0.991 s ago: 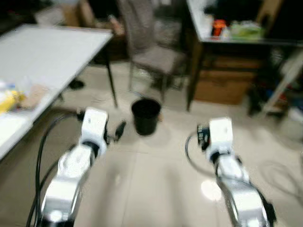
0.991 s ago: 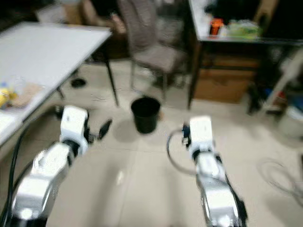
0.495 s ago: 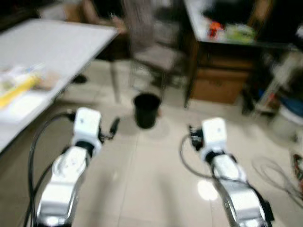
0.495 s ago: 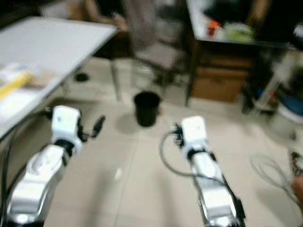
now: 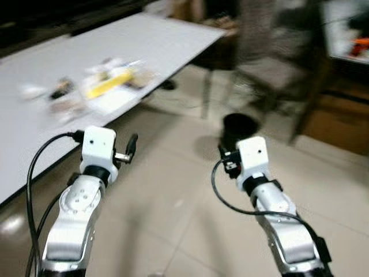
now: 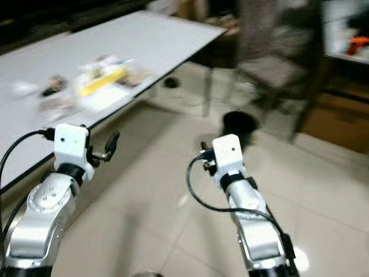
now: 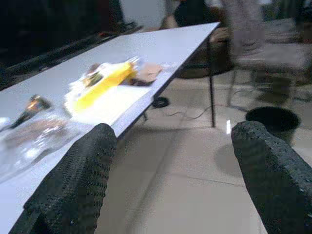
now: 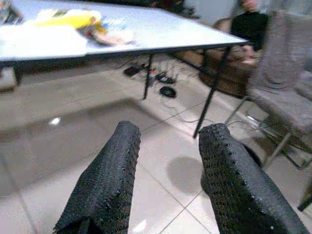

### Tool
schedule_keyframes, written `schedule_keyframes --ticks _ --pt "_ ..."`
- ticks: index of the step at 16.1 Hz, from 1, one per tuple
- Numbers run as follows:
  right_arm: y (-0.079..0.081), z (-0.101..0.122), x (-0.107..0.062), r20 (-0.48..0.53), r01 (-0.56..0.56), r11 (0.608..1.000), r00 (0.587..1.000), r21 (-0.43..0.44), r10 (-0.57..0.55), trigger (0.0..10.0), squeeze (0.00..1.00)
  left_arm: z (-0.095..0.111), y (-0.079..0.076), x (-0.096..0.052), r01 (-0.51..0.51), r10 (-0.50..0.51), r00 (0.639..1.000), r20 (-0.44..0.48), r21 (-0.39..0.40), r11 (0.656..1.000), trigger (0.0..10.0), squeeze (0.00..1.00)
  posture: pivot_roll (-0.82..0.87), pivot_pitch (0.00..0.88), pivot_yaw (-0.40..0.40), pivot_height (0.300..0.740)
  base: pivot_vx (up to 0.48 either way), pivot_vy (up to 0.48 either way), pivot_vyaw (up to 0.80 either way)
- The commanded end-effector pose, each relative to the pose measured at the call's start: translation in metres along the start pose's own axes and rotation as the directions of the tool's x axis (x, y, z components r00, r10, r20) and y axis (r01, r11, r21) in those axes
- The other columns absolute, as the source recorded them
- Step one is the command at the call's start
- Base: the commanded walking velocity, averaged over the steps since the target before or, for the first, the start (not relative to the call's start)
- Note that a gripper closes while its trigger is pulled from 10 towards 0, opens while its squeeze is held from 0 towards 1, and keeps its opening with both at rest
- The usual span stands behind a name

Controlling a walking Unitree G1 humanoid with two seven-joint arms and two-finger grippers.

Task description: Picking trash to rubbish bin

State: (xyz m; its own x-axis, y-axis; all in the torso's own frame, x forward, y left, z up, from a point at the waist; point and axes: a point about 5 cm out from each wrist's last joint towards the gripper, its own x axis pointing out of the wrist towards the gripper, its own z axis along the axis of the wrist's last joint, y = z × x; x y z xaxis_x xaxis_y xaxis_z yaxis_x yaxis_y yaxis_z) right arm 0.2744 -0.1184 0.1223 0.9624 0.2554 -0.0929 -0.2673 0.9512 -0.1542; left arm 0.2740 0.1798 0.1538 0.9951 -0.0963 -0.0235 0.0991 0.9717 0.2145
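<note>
The trash, a yellow wrapper (image 5: 109, 83) among crumpled clear and brown scraps, lies on the long white counter (image 5: 167, 40) to the far left. The small round black rubbish bin (image 5: 237, 128) waits on the tiled floor ahead. Both arms are up, ready: the left tool (image 7: 175, 190) is wide and empty, the right tool (image 8: 168, 190) narrower, empty too.

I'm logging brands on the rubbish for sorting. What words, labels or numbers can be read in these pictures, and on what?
None can be read.
Yellow packet on the white table: any print is too blurred.
Other wrappers beside it: too blurred.
Black bin on the floor: no label visible.
Left pincer and right pincer: no markings visible.
</note>
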Motion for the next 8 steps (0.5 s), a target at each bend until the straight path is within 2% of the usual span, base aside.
schedule_keyframes --ticks 1,3,5,6,7,8 --pt "0.001 0.003 0.003 0.011 -0.017 1.000 1.000 -0.024 0.018 10.0 0.00 -0.001 0.002 0.003 -0.005 0.006 1.000 -0.004 0.022 1.000 10.0 0.00 -0.03 0.000 -0.004 0.740 0.000 0.000 0.80" --pt "0.002 0.007 0.006 0.018 -0.015 1.000 1.000 -0.025 0.016 10.0 0.00 0.001 0.001 0.005 0.009 -0.009 1.000 0.006 0.020 1.000 10.0 0.00 -0.03 0.000 -0.005 0.740 0.306 0.000 0.80" --pt "-0.001 0.004 0.008 0.007 0.007 0.994 1.000 -0.106 -0.006 10.0 0.00 0.002 0.001 0.010 0.005 -0.005 1.000 -0.001 0.020 1.000 10.0 0.00 -0.03 0.000 -0.002 0.740 0.328 0.000 0.00" --pt "-0.001 0.004 0.008 0.009 0.006 0.995 1.000 -0.102 -0.005 10.0 0.00 0.003 0.000 0.011 0.013 -0.013 1.000 0.003 0.019 1.000 10.0 0.00 -0.03 0.000 -0.002 0.740 0.330 0.000 0.00" --pt "-0.001 0.003 0.007 0.009 0.015 0.998 1.000 -0.057 -0.014 10.0 0.00 0.004 0.000 0.013 0.026 -0.026 1.000 0.009 0.025 0.999 10.0 0.00 -0.03 0.000 0.001 0.740 0.326 0.000 0.00" --pt "-0.001 0.003 0.007 0.008 0.010 0.997 1.000 -0.072 -0.010 10.0 0.00 0.003 0.003 0.013 0.017 -0.017 1.000 0.002 0.023 1.000 10.0 0.00 -0.04 0.000 0.009 0.740 0.341 0.000 0.00"
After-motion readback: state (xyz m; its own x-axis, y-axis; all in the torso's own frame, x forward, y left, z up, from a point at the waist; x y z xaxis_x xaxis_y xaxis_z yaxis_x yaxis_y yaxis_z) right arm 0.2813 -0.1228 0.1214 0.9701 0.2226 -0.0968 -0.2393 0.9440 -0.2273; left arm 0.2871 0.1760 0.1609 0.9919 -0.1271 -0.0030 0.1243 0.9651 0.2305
